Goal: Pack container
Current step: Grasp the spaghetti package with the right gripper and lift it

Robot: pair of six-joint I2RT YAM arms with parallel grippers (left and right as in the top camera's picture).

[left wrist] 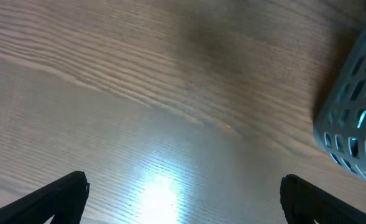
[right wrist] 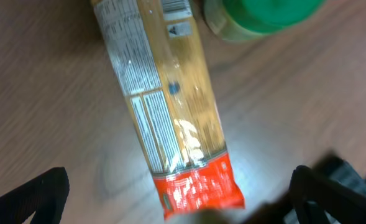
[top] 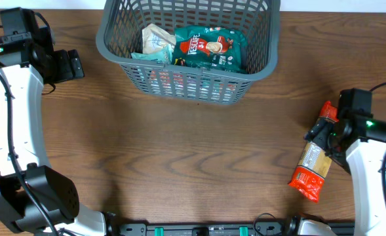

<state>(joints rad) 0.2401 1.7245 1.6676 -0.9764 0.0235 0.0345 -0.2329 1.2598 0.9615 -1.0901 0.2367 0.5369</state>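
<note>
Right gripper: fingers spread, over pasta packet. Seen overhead, packet axis runs 1-to-7 o'clock. Basket lies at 10 o'clock from it. Left gripper: spread, empty.

The table is showing brown wood grain all over, and in both wrist views it is catching a pale patch of light. The container is sitting on the far middle of the table, its bottom resting flat on the wood. A long clear packet with red ends is lying flat on the right side, slanting across the grain and well apart from the container. In the right wrist view a jar with a green lid is sitting on the table just beside the packet, near its far end.
</note>
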